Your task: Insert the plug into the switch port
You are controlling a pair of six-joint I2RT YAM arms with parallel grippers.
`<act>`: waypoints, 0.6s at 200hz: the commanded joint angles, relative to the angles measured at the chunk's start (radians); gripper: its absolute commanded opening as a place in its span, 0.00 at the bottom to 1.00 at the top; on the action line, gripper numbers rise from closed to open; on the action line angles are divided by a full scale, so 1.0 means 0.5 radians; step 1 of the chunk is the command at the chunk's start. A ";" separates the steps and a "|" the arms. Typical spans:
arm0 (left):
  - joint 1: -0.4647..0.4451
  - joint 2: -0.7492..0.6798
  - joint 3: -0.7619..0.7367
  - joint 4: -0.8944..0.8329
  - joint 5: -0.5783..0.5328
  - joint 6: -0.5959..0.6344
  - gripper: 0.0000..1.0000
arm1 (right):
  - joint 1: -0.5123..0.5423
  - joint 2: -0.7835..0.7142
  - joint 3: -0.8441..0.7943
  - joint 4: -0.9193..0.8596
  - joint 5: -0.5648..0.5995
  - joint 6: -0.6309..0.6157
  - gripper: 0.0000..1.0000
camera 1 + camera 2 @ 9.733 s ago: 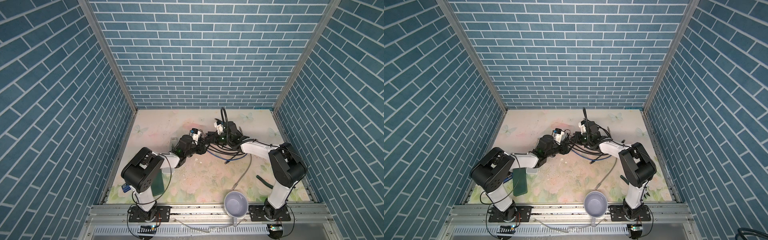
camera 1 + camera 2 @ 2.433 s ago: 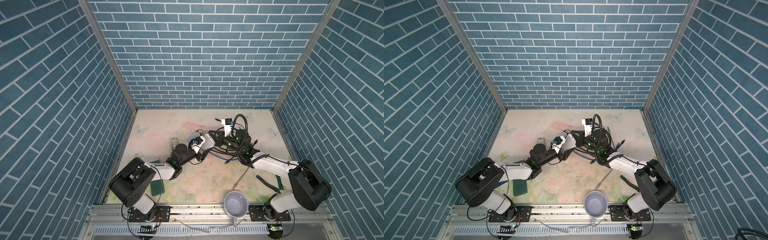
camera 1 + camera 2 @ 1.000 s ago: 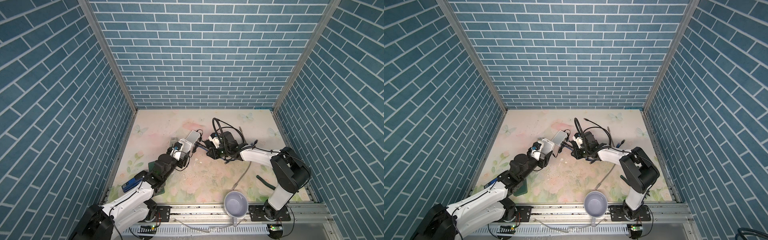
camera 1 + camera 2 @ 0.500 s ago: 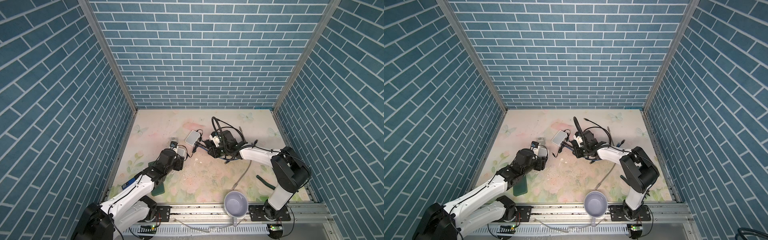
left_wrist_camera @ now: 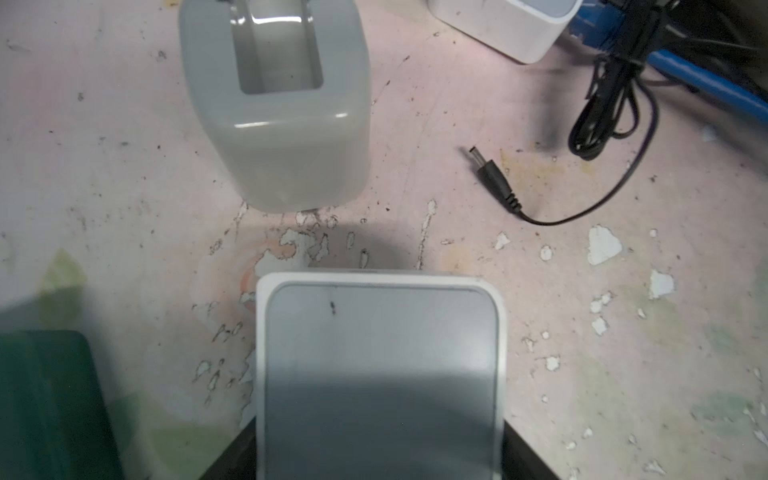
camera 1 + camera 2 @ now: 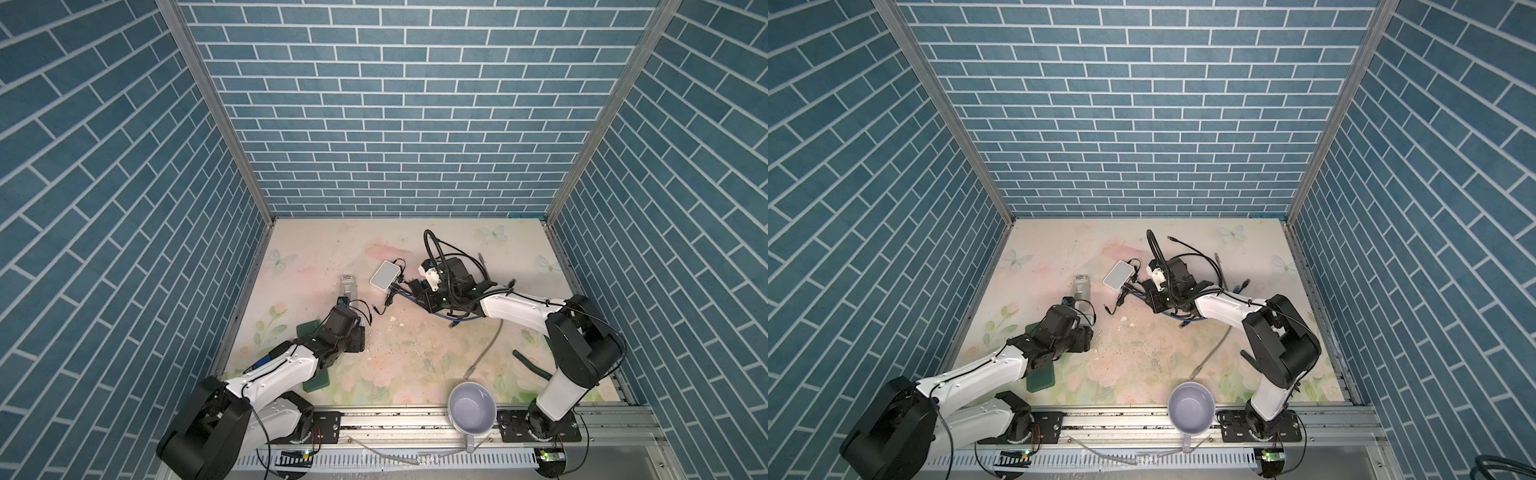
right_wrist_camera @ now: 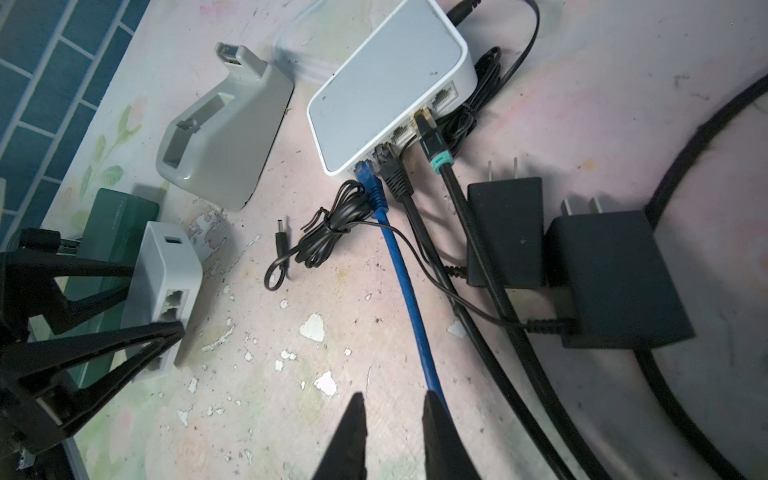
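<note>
A white switch [image 6: 386,276] [image 7: 390,83] lies mid-table with a blue plug [image 7: 369,174], a black plug and a teal-collared black plug in its ports. A loose black barrel plug [image 5: 492,176] [image 7: 282,241] lies on the mat in front of it. My left gripper [image 7: 160,299] [image 5: 380,415] is shut on a second, small white switch [image 7: 166,270] [image 5: 380,353], held low near the front left. My right gripper [image 7: 394,399] [image 6: 419,297] is open by a narrow gap with only bare mat between its fingers. The blue cable [image 7: 409,291] runs under its right finger.
A grey stand [image 6: 347,286] [image 5: 274,104] sits left of the lying switch. A dark green box [image 6: 309,330] lies under my left arm. Two black power adapters [image 7: 615,274] and thick cables crowd the right. A lavender mug [image 6: 473,409] stands at the front edge.
My left arm has drawn back from the lying switch toward the front left, still holding the small switch. The right gripper has stayed almost in place.
</note>
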 commanded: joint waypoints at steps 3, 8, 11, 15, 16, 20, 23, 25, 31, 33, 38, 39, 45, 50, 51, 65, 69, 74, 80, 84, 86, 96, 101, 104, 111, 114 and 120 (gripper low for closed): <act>-0.003 0.060 -0.021 0.058 -0.034 -0.098 0.69 | 0.005 -0.073 0.071 -0.012 0.039 -0.082 0.26; -0.004 0.066 -0.019 0.056 -0.038 -0.100 0.70 | 0.006 -0.075 0.068 -0.012 0.039 -0.084 0.25; -0.004 0.067 -0.017 0.052 -0.044 -0.100 0.71 | 0.004 -0.074 0.070 -0.012 0.039 -0.085 0.26; -0.004 0.068 -0.013 0.049 -0.046 -0.100 0.72 | 0.004 -0.073 0.070 -0.012 0.039 -0.085 0.26; -0.003 0.066 -0.014 0.047 -0.047 -0.100 0.73 | 0.005 -0.073 0.070 -0.012 0.039 -0.085 0.26; -0.003 0.065 -0.011 0.043 -0.053 -0.098 0.74 | 0.005 -0.073 0.071 -0.010 0.038 -0.087 0.26; -0.004 0.062 -0.007 0.039 -0.058 -0.099 0.76 | 0.007 -0.071 0.070 -0.009 0.039 -0.088 0.26; -0.003 0.060 -0.005 0.036 -0.064 -0.099 0.77 | 0.005 -0.070 0.071 -0.009 0.039 -0.088 0.26; -0.005 0.051 0.005 0.022 -0.070 -0.095 0.86 | 0.005 -0.069 0.072 -0.008 0.039 -0.088 0.26; -0.005 0.048 0.006 0.020 -0.073 -0.091 0.94 | 0.005 -0.068 0.072 -0.008 0.039 -0.088 0.26; -0.003 0.039 0.014 0.013 -0.076 -0.081 0.99 | 0.005 -0.067 0.072 -0.006 0.039 -0.088 0.26; -0.004 0.038 0.015 0.011 -0.076 -0.079 0.99 | 0.005 -0.065 0.071 -0.006 0.039 -0.088 0.26; -0.003 0.029 0.030 -0.005 -0.082 -0.070 1.00 | 0.005 -0.063 0.071 -0.006 0.036 -0.088 0.26; -0.004 0.020 0.040 -0.016 -0.087 -0.058 0.99 | 0.005 -0.059 0.072 -0.002 0.036 -0.088 0.26; -0.005 0.019 0.044 -0.019 -0.087 -0.056 1.00 | 0.005 -0.058 0.071 -0.002 0.036 -0.088 0.26; -0.003 0.008 0.090 -0.064 -0.091 -0.016 1.00 | 0.006 -0.051 0.071 0.005 0.026 -0.085 0.26; -0.005 0.006 0.105 -0.075 -0.092 -0.006 1.00 | 0.005 -0.047 0.068 0.007 0.026 -0.085 0.26; -0.002 0.003 0.126 -0.091 -0.086 0.015 1.00 | 0.005 -0.044 0.067 0.009 0.024 -0.083 0.26; -0.004 0.003 0.156 -0.107 -0.071 0.046 1.00 | 0.005 -0.042 0.068 0.010 0.023 -0.082 0.26; -0.004 0.003 0.174 -0.119 -0.061 0.064 1.00 | 0.005 -0.042 0.064 0.010 0.023 -0.082 0.26; -0.005 0.005 0.185 -0.124 -0.055 0.074 1.00 | 0.005 -0.040 0.063 0.010 0.023 -0.082 0.26; -0.007 0.006 0.233 -0.141 -0.024 0.126 1.00 | 0.004 -0.042 0.061 0.012 0.025 -0.082 0.26; -0.008 0.016 0.265 -0.150 -0.012 0.152 1.00 | 0.005 -0.044 0.060 0.014 0.027 -0.082 0.26; -0.009 0.021 0.283 -0.160 -0.006 0.168 1.00 | 0.005 -0.045 0.055 0.017 0.029 -0.082 0.26; -0.012 0.036 0.329 -0.175 0.004 0.207 1.00 | 0.005 -0.047 0.049 0.017 0.035 -0.082 0.26; -0.015 0.043 0.345 -0.182 0.010 0.225 1.00 | 0.005 -0.049 0.048 0.019 0.038 -0.082 0.26; -0.022 0.064 0.391 -0.199 0.019 0.259 1.00 | 0.005 -0.053 0.044 0.020 0.045 -0.082 0.26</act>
